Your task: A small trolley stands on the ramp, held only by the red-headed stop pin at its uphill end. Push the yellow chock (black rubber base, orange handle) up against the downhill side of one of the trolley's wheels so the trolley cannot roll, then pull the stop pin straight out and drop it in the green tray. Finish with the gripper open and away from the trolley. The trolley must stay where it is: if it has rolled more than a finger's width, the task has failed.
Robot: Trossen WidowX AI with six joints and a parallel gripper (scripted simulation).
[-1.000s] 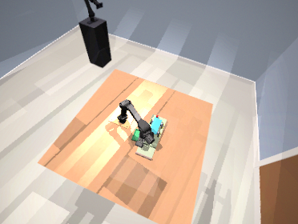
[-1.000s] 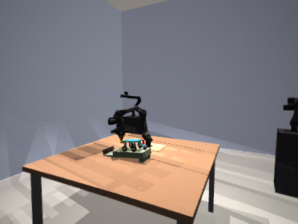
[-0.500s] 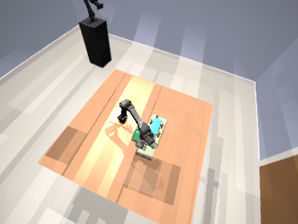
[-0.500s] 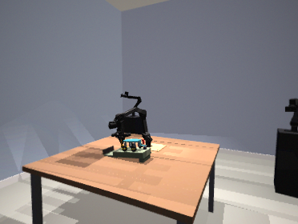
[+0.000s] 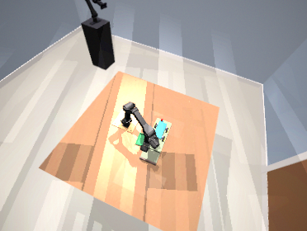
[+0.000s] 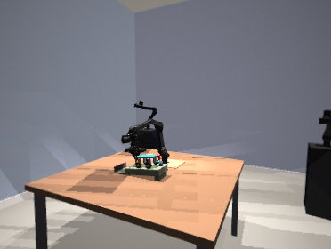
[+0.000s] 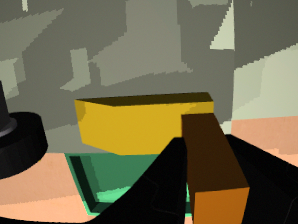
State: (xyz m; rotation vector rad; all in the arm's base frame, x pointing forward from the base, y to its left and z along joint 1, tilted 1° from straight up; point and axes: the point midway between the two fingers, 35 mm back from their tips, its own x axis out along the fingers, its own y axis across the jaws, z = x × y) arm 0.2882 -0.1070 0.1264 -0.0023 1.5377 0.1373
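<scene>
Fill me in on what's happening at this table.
A single arm's tool is shut on the orange handle of the yellow chock, carrying it by the ramp near the green tray. The blue-topped trolley sits on the ramp with its red-headed stop pin in place.

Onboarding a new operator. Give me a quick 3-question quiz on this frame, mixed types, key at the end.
1. True or false: the gripper is shut on the chock's orange handle.
2. In the wrist view, what green thing shows below the yellow chock? A) tray B) trolley deck C) ramp
3. Fill in: in the top view, the red pin head sits at the far end of the blue ____.

Key: 1 true; 2 A, the green tray; 3 trolley.
</scene>
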